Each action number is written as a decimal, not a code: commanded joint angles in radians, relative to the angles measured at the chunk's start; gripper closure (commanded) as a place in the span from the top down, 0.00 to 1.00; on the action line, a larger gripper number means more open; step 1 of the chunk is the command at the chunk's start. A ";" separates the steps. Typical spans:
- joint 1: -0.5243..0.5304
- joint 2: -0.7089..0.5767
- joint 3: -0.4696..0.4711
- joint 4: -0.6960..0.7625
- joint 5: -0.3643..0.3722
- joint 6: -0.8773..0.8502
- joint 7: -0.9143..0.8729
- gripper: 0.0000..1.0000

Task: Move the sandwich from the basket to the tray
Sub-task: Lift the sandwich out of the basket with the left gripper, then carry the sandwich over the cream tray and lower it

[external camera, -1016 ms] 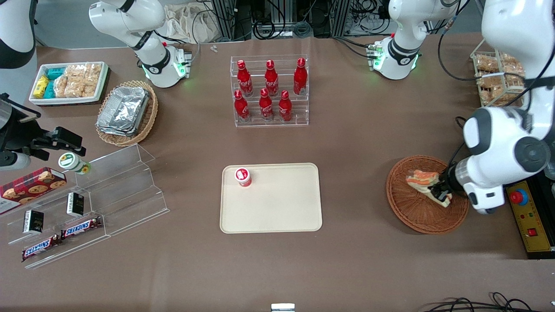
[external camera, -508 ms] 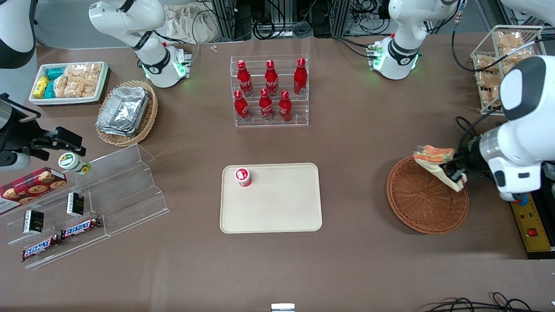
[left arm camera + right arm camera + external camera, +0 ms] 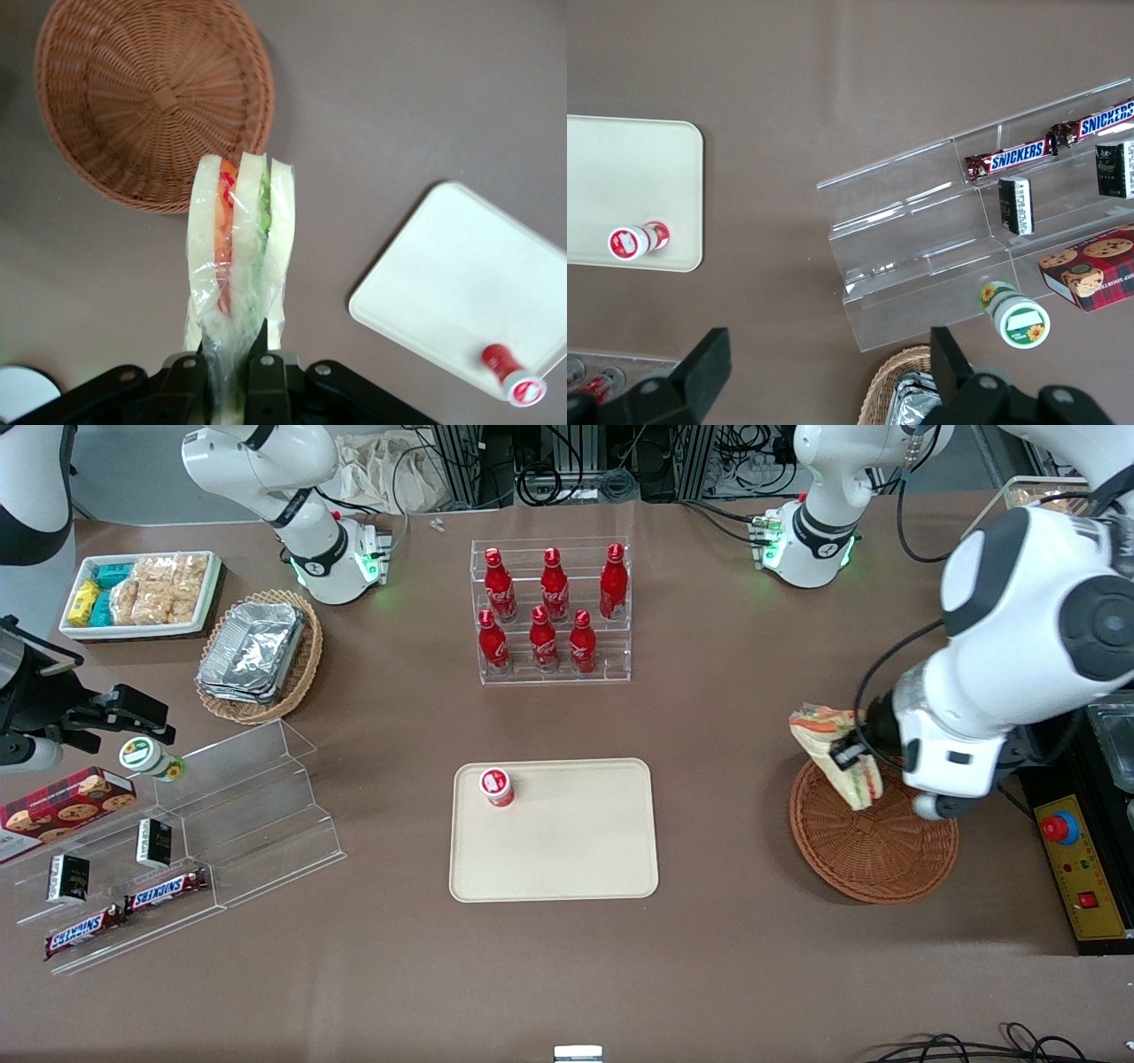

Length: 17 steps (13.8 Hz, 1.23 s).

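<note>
Gripper (image 3: 849, 757) at the frame's right clamps my clear-wrapped triangular white-bread sandwich (image 3: 831, 751) above the round reddish-brown wicker basket (image 3: 873, 850); the cream rectangular plastic tray (image 3: 567, 850) sits mid-frame.

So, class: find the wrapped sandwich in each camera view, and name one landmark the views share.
Front view: the sandwich hangs in the gripper, above the basket rim nearest the tray.
Left wrist view: the sandwich is clamped between the jaws, beside the basket.
Right wrist view: not in it.
Shared landmark: the tray.

Woven wicker basket (image 3: 873, 850), glossy clear-wrapped sandwich (image 3: 237, 239).
</note>
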<state>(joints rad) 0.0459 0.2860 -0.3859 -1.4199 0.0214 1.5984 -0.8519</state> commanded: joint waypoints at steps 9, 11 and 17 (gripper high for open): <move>-0.164 0.129 -0.099 0.016 0.118 0.168 0.154 0.00; -0.190 0.206 -0.099 0.024 0.141 0.236 0.154 0.00; -0.267 0.392 -0.099 0.018 0.193 0.431 0.145 0.00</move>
<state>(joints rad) -0.1931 0.6202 -0.4813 -1.4299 0.1838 2.0047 -0.7054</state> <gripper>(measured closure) 0.850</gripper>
